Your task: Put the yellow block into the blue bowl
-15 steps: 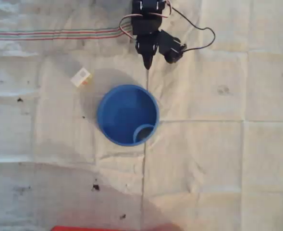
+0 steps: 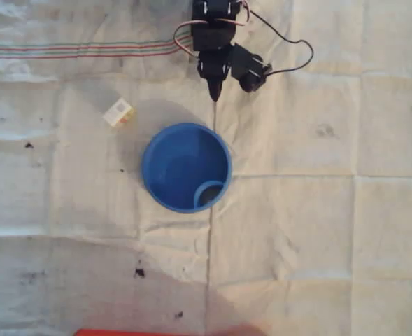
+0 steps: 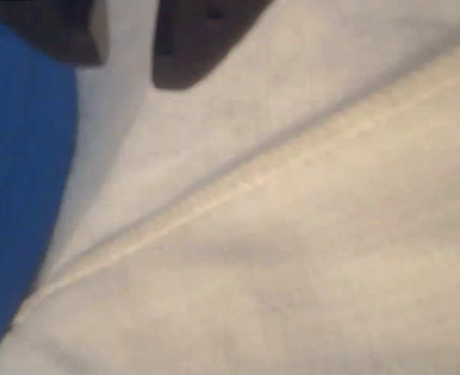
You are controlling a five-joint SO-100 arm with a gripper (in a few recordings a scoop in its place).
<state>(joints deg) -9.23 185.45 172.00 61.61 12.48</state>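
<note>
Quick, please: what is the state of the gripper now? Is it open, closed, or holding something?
Gripper: holding nothing; in the wrist view a narrow gap shows between its fingers, so slightly open. The yellow block lies apart on the cloth.

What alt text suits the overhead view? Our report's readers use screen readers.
A blue bowl sits mid-frame on a creased white cloth, with a yellow block lying apart at its upper left. The robot's hand points down just above the bowl's rim, holding nothing.
</note>
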